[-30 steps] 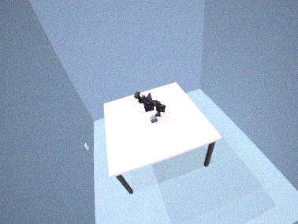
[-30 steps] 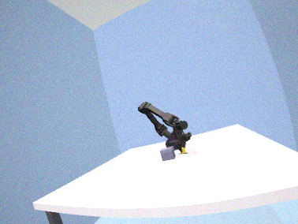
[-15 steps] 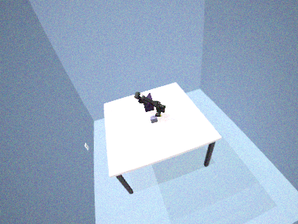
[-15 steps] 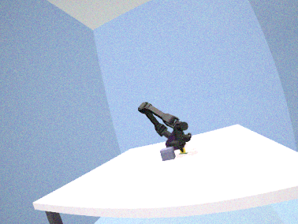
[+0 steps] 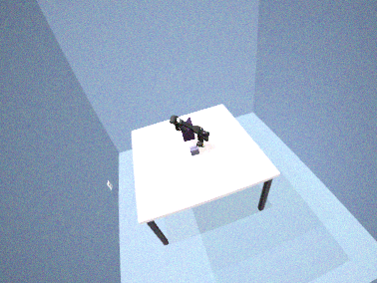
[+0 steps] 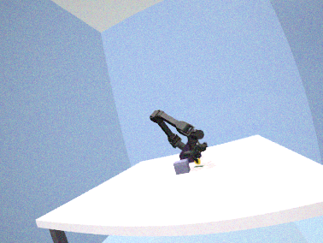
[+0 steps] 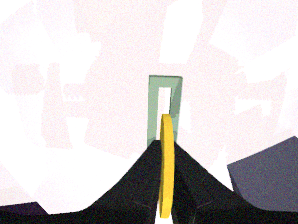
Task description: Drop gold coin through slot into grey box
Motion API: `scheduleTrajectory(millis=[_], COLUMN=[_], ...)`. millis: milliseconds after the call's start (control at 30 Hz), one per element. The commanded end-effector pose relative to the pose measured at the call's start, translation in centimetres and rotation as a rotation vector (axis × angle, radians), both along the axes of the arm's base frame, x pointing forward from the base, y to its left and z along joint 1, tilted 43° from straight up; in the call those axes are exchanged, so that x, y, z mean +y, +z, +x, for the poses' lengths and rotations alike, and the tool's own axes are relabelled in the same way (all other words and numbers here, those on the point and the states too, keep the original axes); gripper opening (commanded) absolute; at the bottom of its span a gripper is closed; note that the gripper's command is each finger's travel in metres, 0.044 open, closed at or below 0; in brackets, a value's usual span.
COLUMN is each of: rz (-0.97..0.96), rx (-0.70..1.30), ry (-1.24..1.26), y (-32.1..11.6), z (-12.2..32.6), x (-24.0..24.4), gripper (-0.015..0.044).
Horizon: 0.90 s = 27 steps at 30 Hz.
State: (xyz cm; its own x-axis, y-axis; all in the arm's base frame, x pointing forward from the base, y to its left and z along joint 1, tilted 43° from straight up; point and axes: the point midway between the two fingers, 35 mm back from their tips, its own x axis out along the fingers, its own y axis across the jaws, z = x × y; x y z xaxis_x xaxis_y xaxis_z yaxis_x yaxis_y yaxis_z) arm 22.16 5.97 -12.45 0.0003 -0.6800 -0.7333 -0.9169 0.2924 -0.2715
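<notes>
Wrist view, claw [image 7: 165,183] clamping coin [image 7: 166,163], seemingly above holder [image 7: 164,106] — upright.

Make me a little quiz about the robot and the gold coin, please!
1. True or false: the pincer is shut on the coin.
2. In the wrist view, the green holder shows: A) beyond the coin, B) on top of the grey box, C) nowhere.
3. Fill in: seen from the wrist, the coin shows its thin ____ to the camera.

Key: 1 true; 2 A; 3 edge.
</notes>
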Motion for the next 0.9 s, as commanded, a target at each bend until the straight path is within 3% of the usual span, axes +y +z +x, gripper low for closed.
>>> scheduleTrajectory(millis=[0, 867], rz=[0.009, 0.01], rx=[-0.01, -0.009], ry=[-0.006, -0.007], y=[0.8, 5.7], z=[0.3, 0.1], x=[0.9, 5.3], gripper=[0.0, 0.0])
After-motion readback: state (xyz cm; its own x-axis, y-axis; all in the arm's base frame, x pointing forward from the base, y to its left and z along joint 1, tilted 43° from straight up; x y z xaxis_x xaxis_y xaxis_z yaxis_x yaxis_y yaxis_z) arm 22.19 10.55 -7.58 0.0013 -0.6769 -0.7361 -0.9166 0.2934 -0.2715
